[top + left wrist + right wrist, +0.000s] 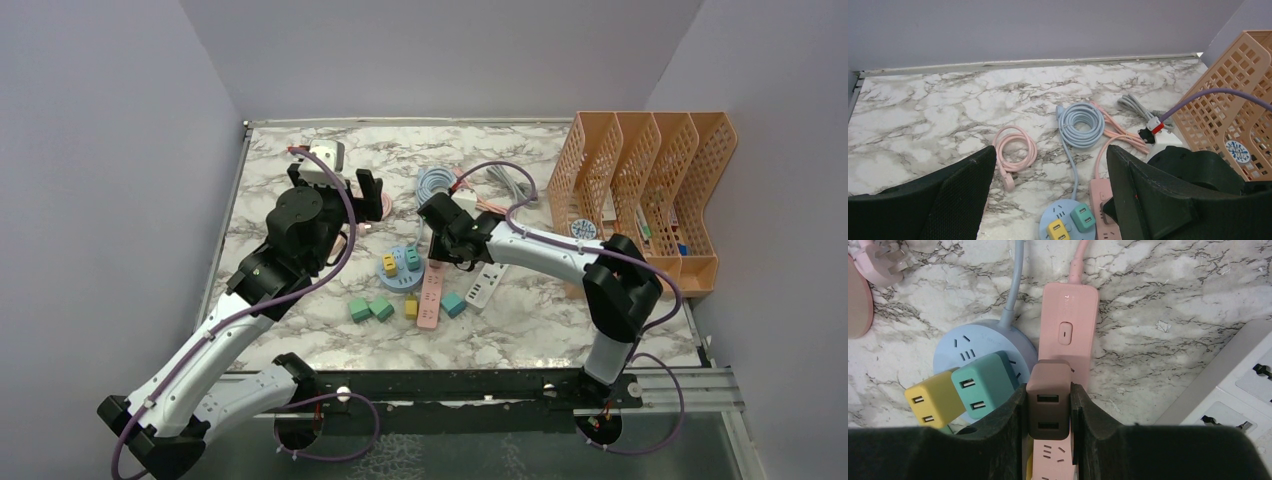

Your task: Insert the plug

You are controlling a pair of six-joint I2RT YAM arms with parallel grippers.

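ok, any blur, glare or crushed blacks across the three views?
Top external: even diffuse light, soft shadows, no glare on the table. Left wrist: blue cable coil crisp; left end effector dark, but its pad texture shows. Right wrist: brown plug sharp, its slots readable; right end effector dark, little detail; white power strip not blown out.

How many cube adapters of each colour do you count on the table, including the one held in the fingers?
Green or teal adapters: 4
Yellow adapters: 2
Brown adapter, held by the right fingers: 1
Total: 7
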